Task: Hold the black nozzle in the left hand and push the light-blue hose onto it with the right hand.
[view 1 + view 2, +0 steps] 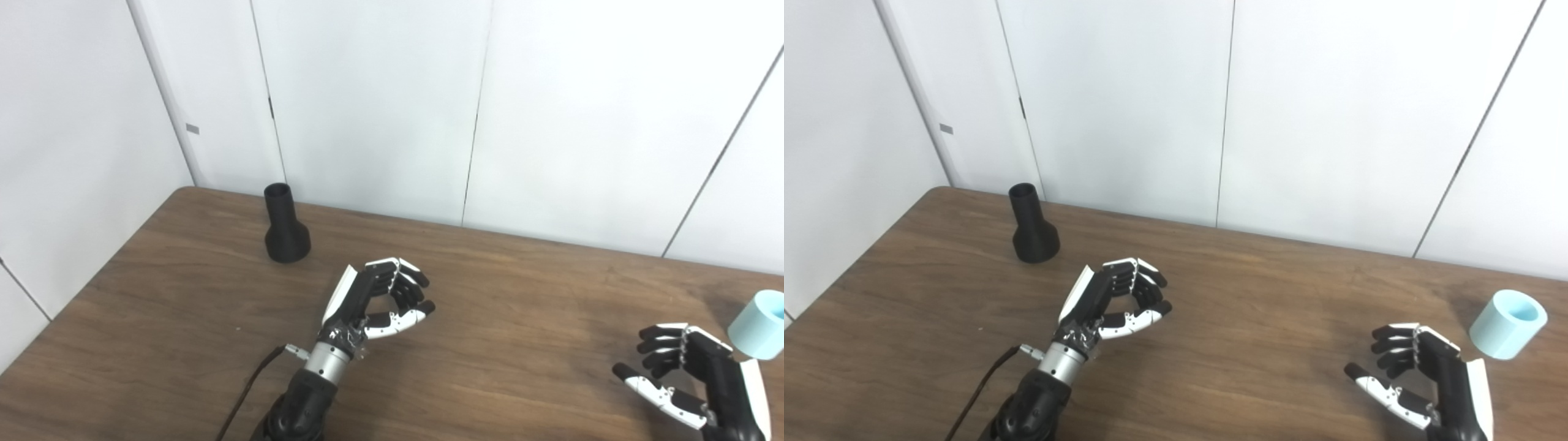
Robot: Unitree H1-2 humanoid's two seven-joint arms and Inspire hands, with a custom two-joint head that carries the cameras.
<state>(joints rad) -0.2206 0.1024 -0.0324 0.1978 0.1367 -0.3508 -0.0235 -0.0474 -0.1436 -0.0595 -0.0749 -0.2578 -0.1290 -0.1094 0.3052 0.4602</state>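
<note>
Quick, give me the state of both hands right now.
Left hand: open, holding nothing, fingers curled, apart from the black nozzle.
Right hand: open, holding nothing, beside the light-blue hose, not touching it.

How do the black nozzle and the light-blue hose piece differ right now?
The black nozzle is flared, narrow neck above a wide base; the light-blue hose is a short plain cylinder. The nozzle stands far left near the wall, the hose far right. The nozzle is upright; the hose is too. Both rest on the table, open end up, untouched by either hand.
</note>
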